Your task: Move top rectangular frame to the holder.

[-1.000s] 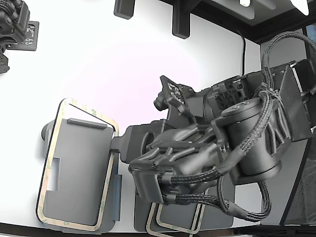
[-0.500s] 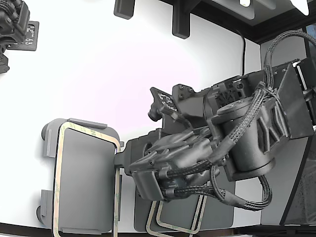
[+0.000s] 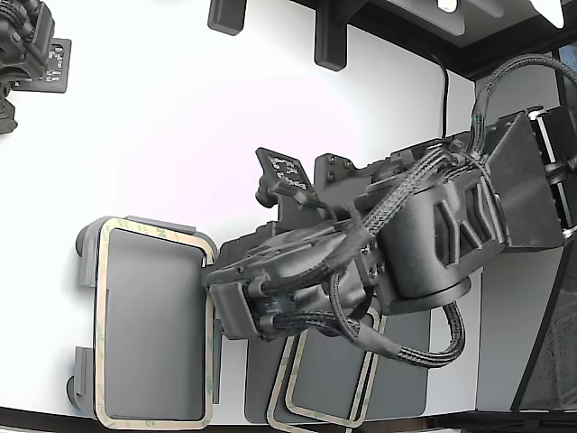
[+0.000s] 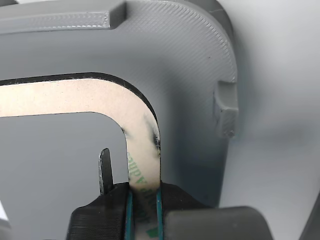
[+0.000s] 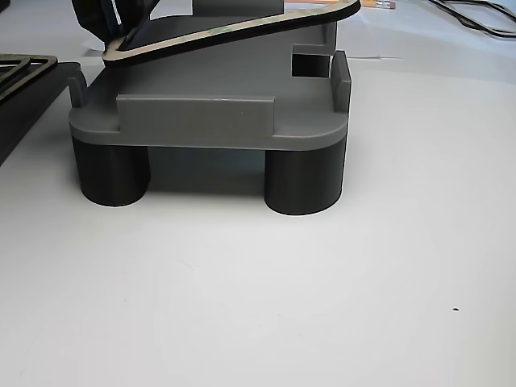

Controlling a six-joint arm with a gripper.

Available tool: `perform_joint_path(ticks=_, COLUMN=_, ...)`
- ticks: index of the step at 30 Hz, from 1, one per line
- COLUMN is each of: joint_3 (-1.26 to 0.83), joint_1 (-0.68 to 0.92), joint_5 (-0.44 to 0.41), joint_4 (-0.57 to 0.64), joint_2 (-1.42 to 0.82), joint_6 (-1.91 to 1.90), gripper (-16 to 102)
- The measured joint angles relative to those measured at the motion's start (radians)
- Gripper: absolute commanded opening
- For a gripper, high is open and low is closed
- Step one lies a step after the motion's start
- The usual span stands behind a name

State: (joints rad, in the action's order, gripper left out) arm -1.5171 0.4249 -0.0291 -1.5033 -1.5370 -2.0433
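Thin tan top rectangular frame (image 3: 154, 325) with greenish mottling, tilted above the light grey holder (image 5: 210, 121), not seated

A white table (image 3: 180, 126) fills most of the exterior view, glossy, with a soft pinkish glare near its middle. Dark brackets (image 3: 329, 41) stand along its far edge beneath a dark shelf (image 3: 451, 27), where a bright light (image 3: 446, 5) shows. A black cable (image 3: 444, 90) runs down from that edge. In the other view the tabletop (image 5: 258, 306) is matt white.
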Motion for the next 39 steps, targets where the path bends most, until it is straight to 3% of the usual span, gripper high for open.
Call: perform_joint_path(ticks=39, joint_3=0.006, joint_1=-0.002, joint_5=0.009, joint_4=-0.035, joint_2=0.038, joint_6=-0.023, gripper=-12)
